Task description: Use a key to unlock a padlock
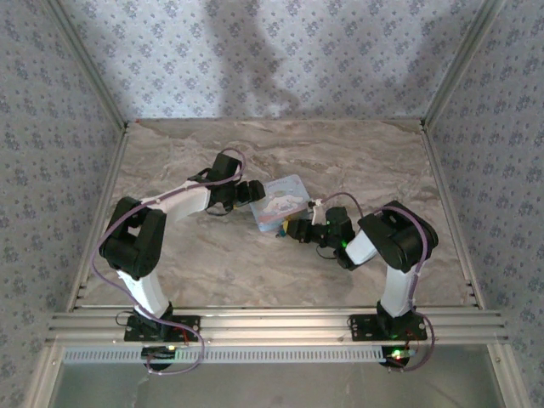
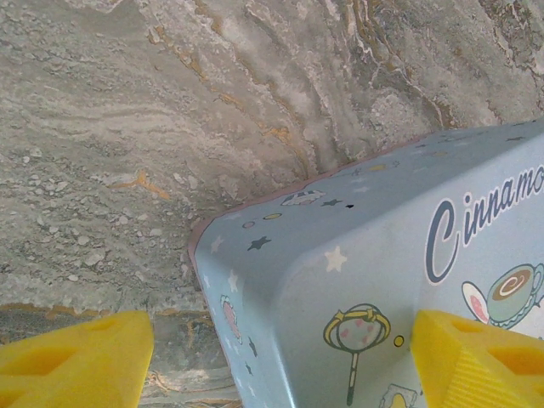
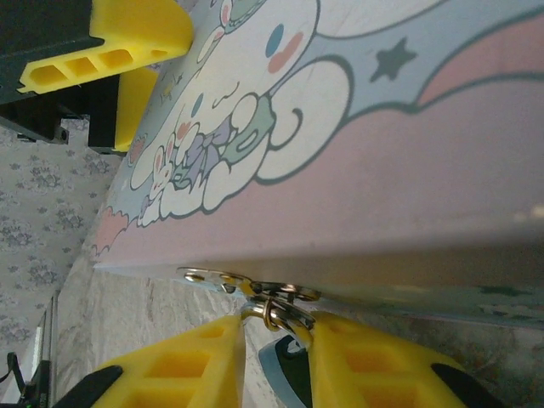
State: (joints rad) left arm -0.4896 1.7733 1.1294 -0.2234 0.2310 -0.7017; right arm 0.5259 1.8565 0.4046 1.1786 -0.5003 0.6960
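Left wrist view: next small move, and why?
Probably close the left hand on the tin. Its fingers sit open on either side of the tin's corner, while the right hand has the padlock between its fingers, below the hasp. Bracing the tin should keep the lock from swinging.
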